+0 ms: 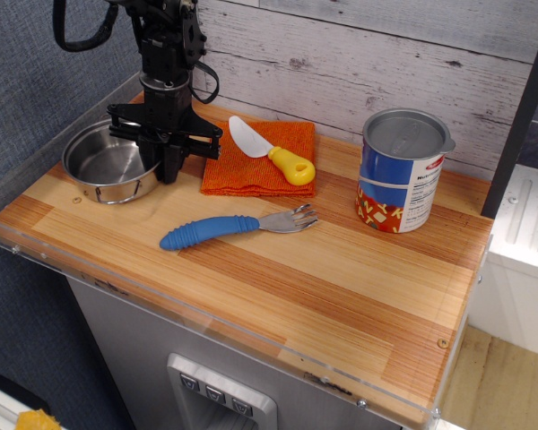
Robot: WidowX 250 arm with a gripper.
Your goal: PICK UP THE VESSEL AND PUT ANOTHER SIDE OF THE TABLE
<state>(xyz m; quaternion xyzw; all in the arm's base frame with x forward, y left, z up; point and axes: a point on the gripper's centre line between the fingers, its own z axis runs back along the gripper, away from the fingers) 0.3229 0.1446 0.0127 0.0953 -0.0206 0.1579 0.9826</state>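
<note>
plexiglass edging (215,327) is seen nearest, fitted along the table (341,296) rim, presumably so that nothing slides off. further in, a blue-handled fork (229,227) is laid flat on the planks. beyond it, a yellow-handled knife (273,152) is rested on an orange cloth (260,159), and a blue-labelled can (402,170) is stood upright at the right. at the far left corner the vessel (109,163) is found: shallow, round, shiny steel, empty. its right rim is pinched by the gripper (169,163), clenched on the vessel, judged a hold for carrying.
</note>
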